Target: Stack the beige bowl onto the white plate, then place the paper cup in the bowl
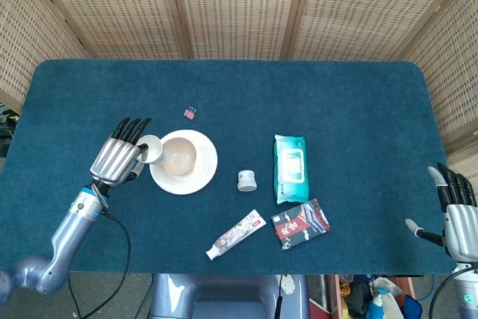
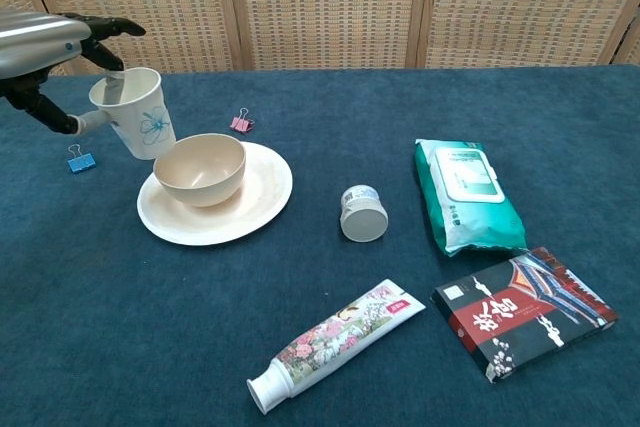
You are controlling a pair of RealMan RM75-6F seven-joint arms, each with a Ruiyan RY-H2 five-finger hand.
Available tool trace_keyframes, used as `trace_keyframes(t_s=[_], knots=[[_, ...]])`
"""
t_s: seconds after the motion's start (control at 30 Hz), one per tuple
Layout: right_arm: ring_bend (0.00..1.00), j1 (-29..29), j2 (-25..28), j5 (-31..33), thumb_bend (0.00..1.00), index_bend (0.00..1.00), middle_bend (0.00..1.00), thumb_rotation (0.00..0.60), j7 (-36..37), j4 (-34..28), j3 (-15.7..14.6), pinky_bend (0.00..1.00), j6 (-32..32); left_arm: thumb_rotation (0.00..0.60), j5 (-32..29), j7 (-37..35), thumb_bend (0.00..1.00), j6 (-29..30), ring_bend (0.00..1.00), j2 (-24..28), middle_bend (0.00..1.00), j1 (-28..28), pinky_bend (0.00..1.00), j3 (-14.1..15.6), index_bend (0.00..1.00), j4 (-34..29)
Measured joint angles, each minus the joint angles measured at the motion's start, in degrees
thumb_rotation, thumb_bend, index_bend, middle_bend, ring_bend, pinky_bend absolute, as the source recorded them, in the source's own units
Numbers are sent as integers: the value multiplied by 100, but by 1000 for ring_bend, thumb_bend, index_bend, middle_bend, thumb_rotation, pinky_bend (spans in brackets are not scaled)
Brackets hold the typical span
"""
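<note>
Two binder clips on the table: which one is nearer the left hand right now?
The blue binder clip, just below the left hand in the chest view. The pink binder clip lies beyond the paper cup.

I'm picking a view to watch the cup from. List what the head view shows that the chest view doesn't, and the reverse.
Only the head view shows the right hand at the table's right edge, holding nothing, and the left forearm. Only the chest view shows the blue clip and the cup lifted clear of the table. Both show the left hand holding the cup beside the bowl on the plate.
</note>
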Motion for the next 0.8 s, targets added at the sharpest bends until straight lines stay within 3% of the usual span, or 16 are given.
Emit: trace_keyframes(t_s=[0.27, 0.53, 0.8], knots=[[0, 0, 24, 34, 122, 0, 0, 600, 151, 49, 13, 0, -32, 600, -522, 463, 441, -196, 0, -285, 0, -328, 0, -46, 653, 130], [0, -3, 70, 114, 121, 0, 0, 600, 391, 114, 39, 0, -86, 600, -994, 916, 442, -316, 0, -918, 0, -697, 0, 41, 653, 700], [0, -20, 84, 123, 121, 0, 0, 600, 474, 146, 59, 0, -52, 600, -1139, 930, 442, -298, 0, -1290, 0, -895, 0, 118, 641, 1050]])
